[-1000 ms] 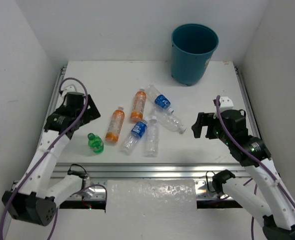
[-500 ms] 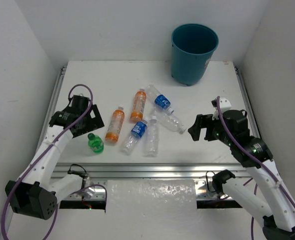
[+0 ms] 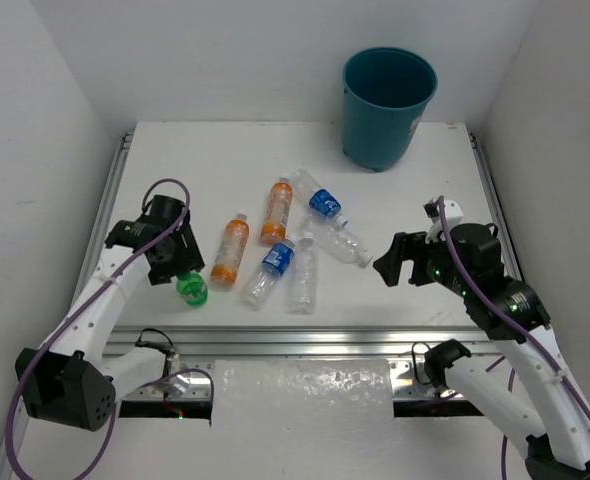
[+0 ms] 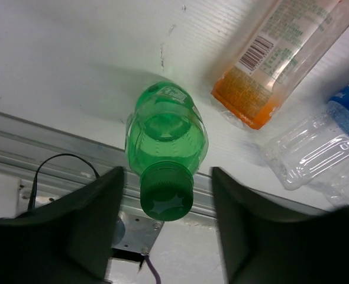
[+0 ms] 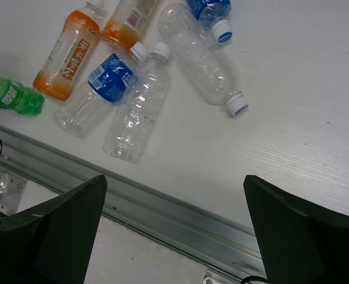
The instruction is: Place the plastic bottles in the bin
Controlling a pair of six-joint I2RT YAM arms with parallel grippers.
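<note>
**A:** What is the left wrist camera showing that the overhead view is hiding?
**B:** The left gripper (image 4: 167, 177) is straddling the green bottle (image 4: 165, 133) at its cap, jaws apart, a gap showing on each side.
**A:** And farther out?
**B:** The right gripper (image 5: 174, 189) is hanging wide open beside the other bottles (image 5: 133, 112). Only the overhead view is showing the teal bin (image 3: 380, 130), standing at the table's (image 3: 225, 150) far edge

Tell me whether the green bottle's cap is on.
On: the left wrist view shows a green cap seated on the neck of the green bottle.

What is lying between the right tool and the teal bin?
Only bare table lies between the right tool and the bin, as the top view shows.
</note>
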